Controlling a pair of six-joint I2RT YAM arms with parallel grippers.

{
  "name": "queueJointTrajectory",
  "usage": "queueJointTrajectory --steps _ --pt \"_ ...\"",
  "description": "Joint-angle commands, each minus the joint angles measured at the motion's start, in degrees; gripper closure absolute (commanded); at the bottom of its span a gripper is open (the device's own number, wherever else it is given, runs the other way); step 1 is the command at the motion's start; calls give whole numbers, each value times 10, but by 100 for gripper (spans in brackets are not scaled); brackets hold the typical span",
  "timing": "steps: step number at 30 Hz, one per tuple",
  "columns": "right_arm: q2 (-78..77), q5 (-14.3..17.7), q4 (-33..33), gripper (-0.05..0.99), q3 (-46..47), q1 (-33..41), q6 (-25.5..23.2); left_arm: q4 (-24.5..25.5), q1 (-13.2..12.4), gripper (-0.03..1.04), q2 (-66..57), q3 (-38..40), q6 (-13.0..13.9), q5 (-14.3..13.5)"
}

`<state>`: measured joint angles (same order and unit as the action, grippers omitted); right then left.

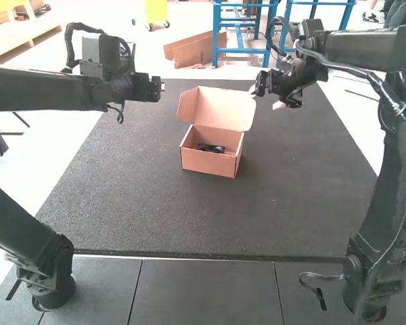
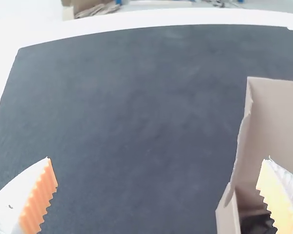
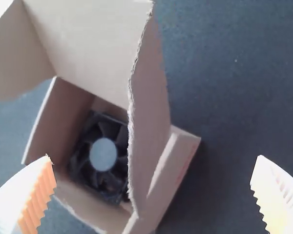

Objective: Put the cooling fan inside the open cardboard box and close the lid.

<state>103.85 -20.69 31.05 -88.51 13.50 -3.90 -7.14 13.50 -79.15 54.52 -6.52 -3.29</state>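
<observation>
A dark grey felt-like mat (image 1: 122, 196) covers the table. On its middle stands a small brown cardboard box (image 1: 208, 162). Its front wall faces the arms' bases, and the top is open. The black square cooling fan (image 1: 210, 147) lies flat on the floor of the box. In the right wrist view the fan (image 3: 103, 155) shows its pale round hub and dark blades, enclosed by the box walls (image 3: 172, 161).

The box's lid (image 1: 216, 108) stands upright from the far wall, its side flaps spread out to either side.

Beyond the box and off to the left, the left gripper (image 1: 157, 87) hangs above the mat, well apart from the lid. Its white ribbed fingers with orange pads (image 2: 38, 194) are spread wide with nothing between them. One edge of the box (image 2: 263, 122) lies near the other finger.

To the right of the lid's top edge, the right gripper (image 1: 268, 95) hangs in the air close beside the lid, higher than the fan. Its fingers (image 3: 33, 194) are also spread wide and hold nothing, and the fan sits below and between them.
</observation>
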Motion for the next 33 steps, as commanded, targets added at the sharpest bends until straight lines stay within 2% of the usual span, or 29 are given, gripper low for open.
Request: queueJointTrajectory --steps 1,4,11,13,22,29,32,33 --pt "-34 50 -59 2 49 17 43 -26 8 4 -21 18 -2 -31" --pt "-36 49 -113 2 68 31 58 -60 14 4 -52 19 -2 -49" --pt "-33 47 -172 2 68 48 21 -117 23 4 -119 38 0 -80" --pt "-34 46 -180 2 68 49 10 -130 22 4 -137 45 5 -86" --pt "-33 43 -162 2 65 49 -1 -183 17 4 -193 69 29 -141" --pt "-33 35 -129 2 55 49 -3 -200 14 4 -221 80 41 -142" --pt "-34 27 -127 2 50 46 -8 -210 14 4 -233 83 45 -124" --pt "-34 21 -123 2 47 45 -8 -212 14 4 -237 87 44 -107"
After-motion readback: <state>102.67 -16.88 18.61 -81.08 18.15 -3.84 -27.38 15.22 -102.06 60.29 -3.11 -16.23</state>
